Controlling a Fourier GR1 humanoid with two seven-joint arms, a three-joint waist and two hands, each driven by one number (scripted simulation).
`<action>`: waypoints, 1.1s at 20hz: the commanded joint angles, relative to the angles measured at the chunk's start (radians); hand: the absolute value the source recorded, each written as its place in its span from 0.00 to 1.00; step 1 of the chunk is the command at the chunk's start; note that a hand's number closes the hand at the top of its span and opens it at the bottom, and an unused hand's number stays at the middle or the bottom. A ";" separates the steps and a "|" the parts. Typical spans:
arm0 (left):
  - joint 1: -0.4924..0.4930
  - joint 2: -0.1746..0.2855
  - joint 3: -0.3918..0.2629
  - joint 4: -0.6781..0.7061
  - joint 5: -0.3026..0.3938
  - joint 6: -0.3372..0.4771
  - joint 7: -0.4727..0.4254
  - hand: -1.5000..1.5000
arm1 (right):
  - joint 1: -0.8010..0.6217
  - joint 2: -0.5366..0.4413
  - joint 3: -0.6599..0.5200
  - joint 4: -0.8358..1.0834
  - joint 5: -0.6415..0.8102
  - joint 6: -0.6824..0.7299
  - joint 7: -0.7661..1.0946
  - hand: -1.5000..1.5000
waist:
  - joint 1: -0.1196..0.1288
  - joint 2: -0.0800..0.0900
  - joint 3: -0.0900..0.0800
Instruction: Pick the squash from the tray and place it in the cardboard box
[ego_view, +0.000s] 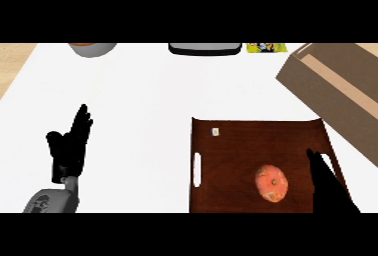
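We find the squash (271, 183) lying on the brown tray (229, 155), in its near right part, clear of the tray's walls. Our right hand (329, 186) shows at the lower right, over the tray's right side and just beside the squash. Its fingers are straight and hold nothing, and we see a wide gap between them and the rind. Our left hand (70, 145) rests at the left of the white worktop (148, 95), fingers up and relaxed, well apart from the tray. The cardboard box (328, 75) stands beyond the tray at the far right, set at an angle to it.

The squash is small, rounded and orange with a paler patch. We judge it hard-skinned and stiff, light enough for one hand, and not fragile. Its smooth curve will probably make it slippery and apt to roll. We would take it across its widest middle, thumb on one flank and fingers on the other, so that it cannot squirt out.
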 joint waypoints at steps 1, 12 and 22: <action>0.002 0.032 0.031 -0.014 0.007 -0.014 0.025 0.50 | -0.078 0.086 0.013 0.050 0.047 0.108 0.185 0.00 | -0.005 -0.002 0.001; 0.031 -0.037 0.003 0.010 -0.030 0.013 -0.036 0.50 | -0.115 0.224 -0.072 0.176 0.115 0.179 0.149 0.00 | -0.012 -0.001 0.001; 0.024 -0.025 0.013 -0.031 -0.034 0.005 0.021 0.50 | -0.146 0.226 -0.088 0.262 0.105 0.141 0.194 0.00 | -0.009 -0.003 0.002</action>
